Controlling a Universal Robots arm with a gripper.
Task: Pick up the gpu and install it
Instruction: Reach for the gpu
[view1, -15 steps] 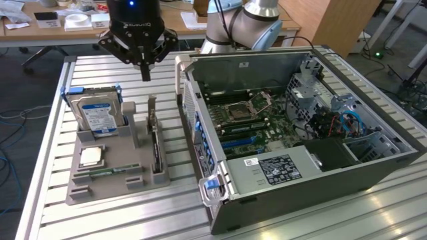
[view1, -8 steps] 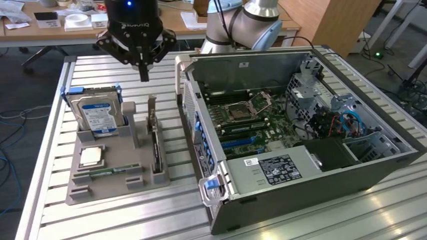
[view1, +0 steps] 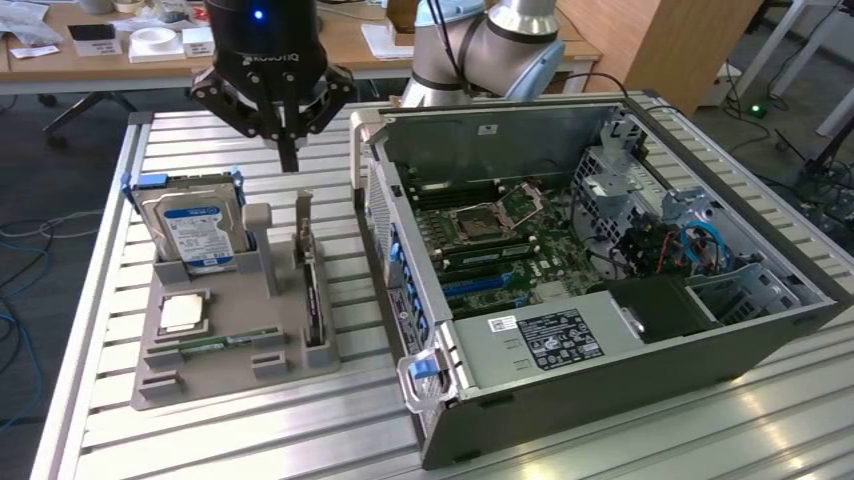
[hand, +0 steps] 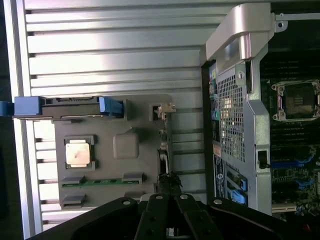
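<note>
On the slatted surface (view1: 104, 330) the gpu (view1: 311, 295) stands edgewise in a grey holder (view1: 230, 322), and the closed, empty claw (view1: 287, 152) above it wants centring squarely over that thin edge.

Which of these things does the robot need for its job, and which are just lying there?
Needed: thin black card with silver bracket, open grey computer case.
Lying about: silver hard drive, square silver chip, narrow green memory stick.
</note>
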